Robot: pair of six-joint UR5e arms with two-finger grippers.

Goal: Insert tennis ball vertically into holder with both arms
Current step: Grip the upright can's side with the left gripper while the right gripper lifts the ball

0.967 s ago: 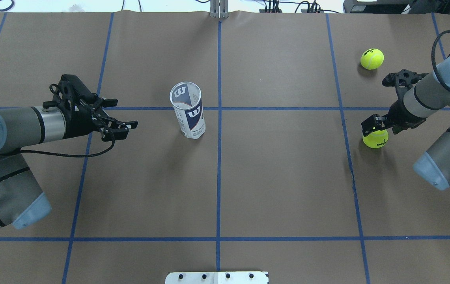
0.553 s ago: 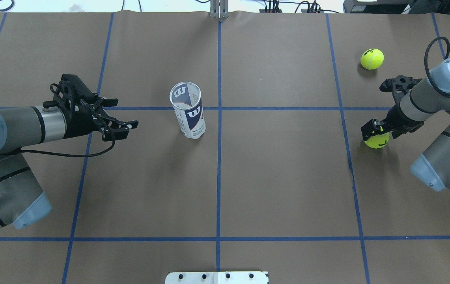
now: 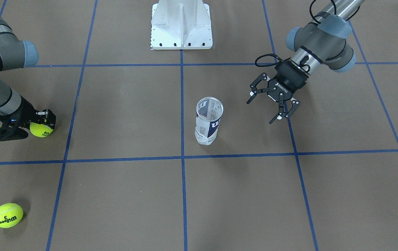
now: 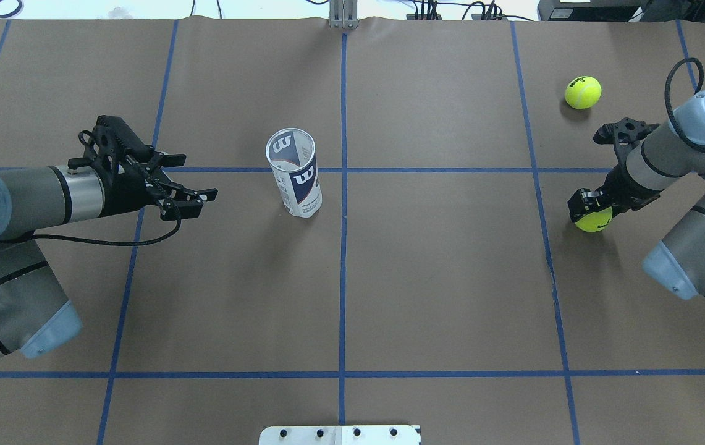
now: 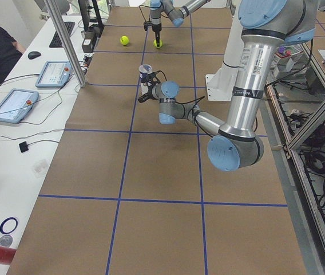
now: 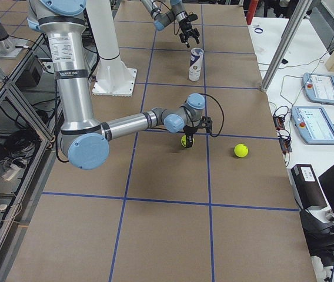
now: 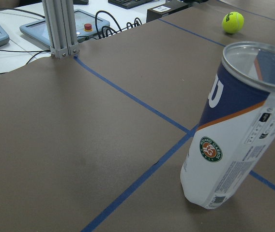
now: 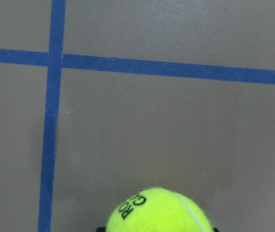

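One ball (image 4: 595, 222) under right hand (image 4: 589, 211), holder (image 4: 295, 176) well apart

The table (image 4: 439, 296) is covered in brown paper, crossed by blue tape lines (image 4: 343, 278) that form a grid of large squares. Along the operators' side runs a white bench (image 5: 14, 143) carrying two tablet-like pendants (image 5: 12, 105), a keyboard (image 5: 59, 34), a mouse (image 5: 34, 55) and loose black cables. An aluminium post (image 5: 65, 40) stands at the table's edge there. On the opposite side, open metal framing (image 5: 317, 132) holds tangled wiring. The light is even and soft, with faint shadows.
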